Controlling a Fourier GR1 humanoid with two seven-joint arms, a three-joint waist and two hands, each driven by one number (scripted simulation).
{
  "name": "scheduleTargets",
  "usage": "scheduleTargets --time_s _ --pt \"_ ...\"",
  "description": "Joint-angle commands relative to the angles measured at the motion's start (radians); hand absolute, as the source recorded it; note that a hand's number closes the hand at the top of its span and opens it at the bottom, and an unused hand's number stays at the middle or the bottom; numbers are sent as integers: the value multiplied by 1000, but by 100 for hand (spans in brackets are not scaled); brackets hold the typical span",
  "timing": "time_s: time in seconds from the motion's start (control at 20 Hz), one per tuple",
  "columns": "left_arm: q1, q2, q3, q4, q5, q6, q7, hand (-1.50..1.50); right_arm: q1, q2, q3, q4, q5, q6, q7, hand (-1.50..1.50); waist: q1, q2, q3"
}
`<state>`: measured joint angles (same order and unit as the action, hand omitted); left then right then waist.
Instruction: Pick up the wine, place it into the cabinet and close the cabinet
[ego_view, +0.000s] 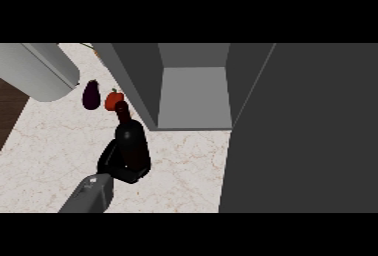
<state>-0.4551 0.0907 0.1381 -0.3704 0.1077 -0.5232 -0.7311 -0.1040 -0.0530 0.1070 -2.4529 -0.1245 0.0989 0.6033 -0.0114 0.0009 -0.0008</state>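
Head view, looking steeply down at a pale marbled stone counter (52, 150). A dark glass wine bottle (125, 120), almost black, with a narrow neck and a dull red top, stood roughly upright. Its neck pointed towards the far side of the counter.

The robot's grey left forearm came in from the lower left edge. Its black left hand (117, 169) was curled round the lower body of the bottle, so hand and glass merged into one dark shape. Only the neck and shoulder showed clear above the fingers. Whether the bottle's base touched the counter could not be told.

The bottle was near the front left corner of an open grey box-shaped cabinet (140, 75), outside it. The cabinet's wide dark grey door (303, 130) filled the view's right side.

Just beyond the bottle's top lay a small red-orange pepper (112, 100), with a dark purple aubergine (90, 95) beside it. A large pale grey cylinder (40, 70) sat in the far left corner.
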Motion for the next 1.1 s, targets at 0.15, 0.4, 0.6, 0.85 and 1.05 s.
scheduleTargets --time_s 0.15,0.4,0.6,0.85,1.05 --pt "47 -28 48 -17 56 5 -81 150 25 -1 -27 -38 -48 10 -6 -150 7 0 0" --pt "122 9 190 -56 191 133 -74 150 49 -22 -58 -75 -87 31 7 -150 19 -7 2" --pt "136 -8 184 -168 221 152 -59 150 -5 -12 -58 -60 -64 4 36 -150 16 -4 1" --pt "225 -51 115 -342 246 136 72 150 36 18 -2 -49 -15 17 -7 -150 16 -4 1" --pt "323 -89 -16 -518 246 182 89 150 -30 -28 -90 -16 -113 36 34 -150 20 -6 2"
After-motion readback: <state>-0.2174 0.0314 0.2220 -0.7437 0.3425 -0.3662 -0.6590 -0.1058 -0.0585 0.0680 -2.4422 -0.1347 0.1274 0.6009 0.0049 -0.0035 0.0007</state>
